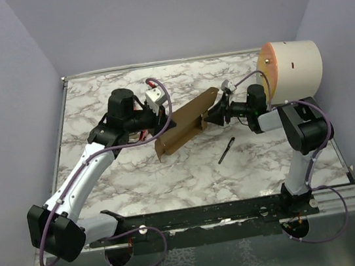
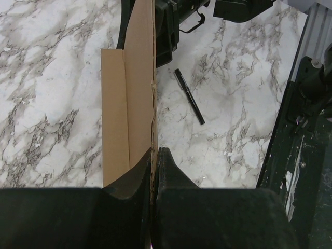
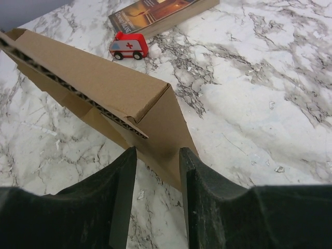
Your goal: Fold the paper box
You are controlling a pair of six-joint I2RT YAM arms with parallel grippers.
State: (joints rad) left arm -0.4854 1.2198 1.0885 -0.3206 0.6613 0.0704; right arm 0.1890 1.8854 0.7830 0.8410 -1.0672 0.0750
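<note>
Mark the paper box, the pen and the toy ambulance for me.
paper box (image 1: 186, 124): top external view, middle of long panel.
pen (image 2: 190, 97): left wrist view, middle of barrel.
toy ambulance (image 3: 128, 46): right wrist view, side with red cross.

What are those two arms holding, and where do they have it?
The left end effector pinches the paper box by a panel edge. The right end effector straddles the opposite end; a firm grip cannot be told.

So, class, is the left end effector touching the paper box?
Touching: in the left wrist view the left end effector is clamped on the paper box edge.
</note>
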